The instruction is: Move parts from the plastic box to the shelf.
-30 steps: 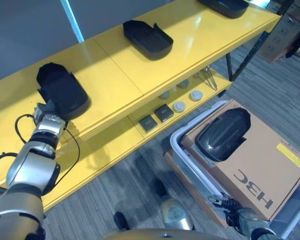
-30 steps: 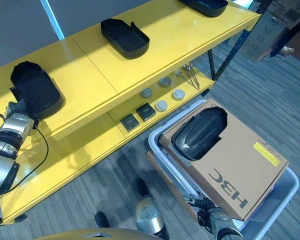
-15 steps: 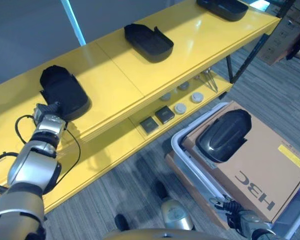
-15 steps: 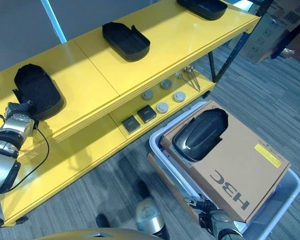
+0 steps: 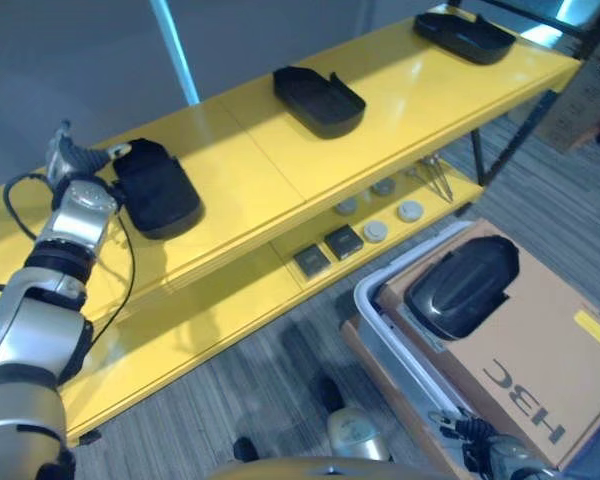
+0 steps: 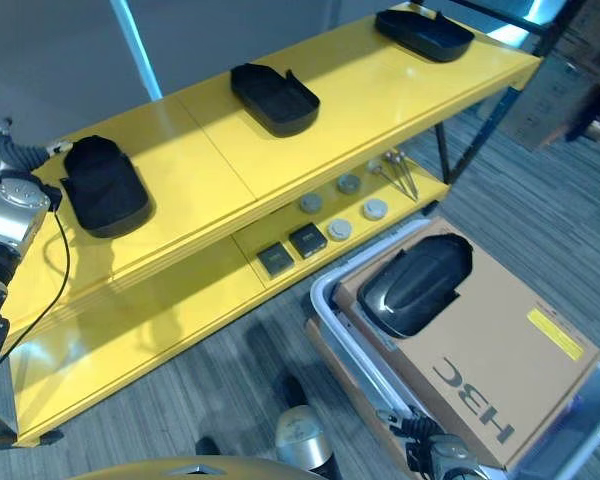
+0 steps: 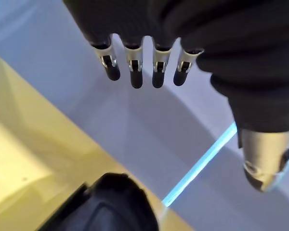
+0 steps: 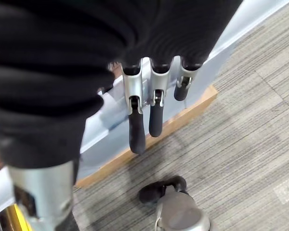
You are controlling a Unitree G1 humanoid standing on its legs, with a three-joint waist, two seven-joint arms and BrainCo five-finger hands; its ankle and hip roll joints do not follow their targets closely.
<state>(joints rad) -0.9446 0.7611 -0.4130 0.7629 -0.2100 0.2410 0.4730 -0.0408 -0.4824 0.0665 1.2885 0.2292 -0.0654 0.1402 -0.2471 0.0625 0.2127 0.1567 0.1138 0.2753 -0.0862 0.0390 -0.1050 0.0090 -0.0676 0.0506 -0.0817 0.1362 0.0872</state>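
Bright overhead light; glare on yellow shelf point(image 5: 280, 170).

Wide bare yellow between the three black parts on the top shelf point(image 5: 250, 170): one part point(image 5: 158, 187) at the left end beside the left hand point(image 5: 75, 160), one point(image 5: 318, 100) mid-shelf, one point(image 5: 463, 36) far right. Lower shelf point(image 5: 180, 320) cramped under the top board, with small square and round pieces point(image 5: 355, 228) clustered mid-length. Plastic box point(image 5: 380, 310) blocked by a cardboard carton point(image 5: 540, 340) carrying another black part point(image 5: 463, 287).

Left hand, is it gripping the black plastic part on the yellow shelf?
No, the left hand hangs with straight fingers, apart from the black plastic part on the yellow shelf.
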